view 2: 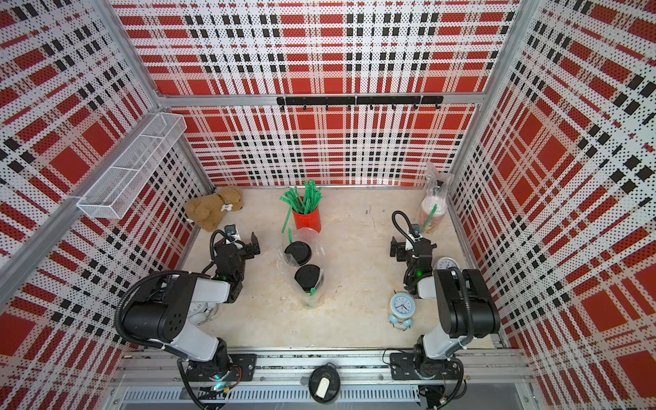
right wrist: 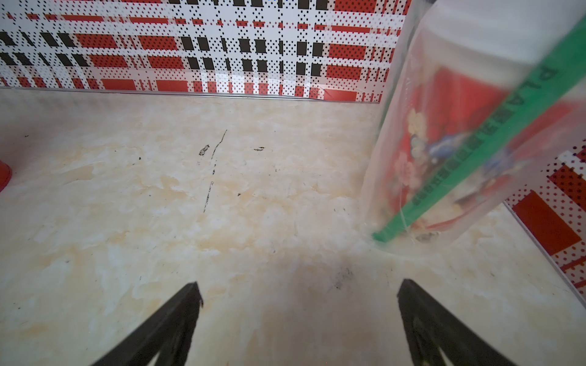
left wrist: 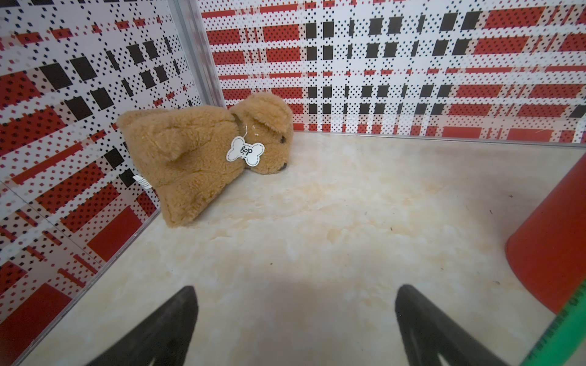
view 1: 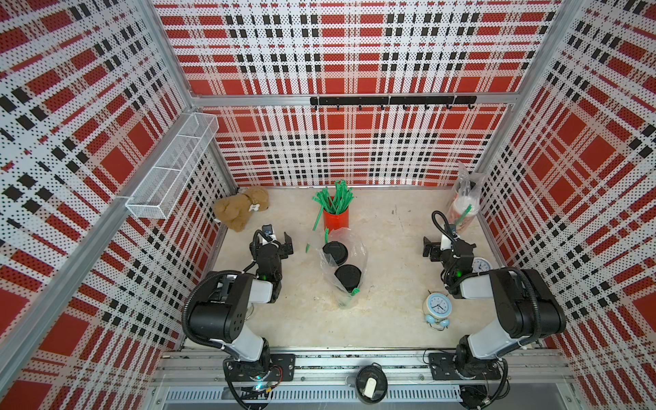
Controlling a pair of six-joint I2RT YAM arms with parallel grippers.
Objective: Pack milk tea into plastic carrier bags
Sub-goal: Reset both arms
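Both arms hang over the pale surface point(view 1: 390, 319) as I watch from my remote desk. The left pincer point(left wrist: 295, 290), a little nearer to me than the red straw holder point(view 1: 335, 220) and to its left, is spread to full width with nothing between its jaws. The right pincer point(right wrist: 299, 285), well to that holder's right, is equally wide and equally empty. Just on the near side of the holder, between the two pincers and touching neither, one plastic carrier bag point(view 1: 358, 248) stands with two black-lidded milk tea cups point(view 1: 335, 252) upright inside it and a green straw point(view 1: 355, 291) tucked at its near end. Farther back, well to the holder's right in the corner, the second bag point(view 1: 463, 177) holds a white-lidded cup point(view 1: 462, 207). It sits just beyond the right pincer, and I cannot tell whether another cup hides behind. I judge the film limp, slick and easily torn, and the paper cups top-heavy and quick to dent, so I would take each bag by its loop handles at the mouth, never by the cup walls.
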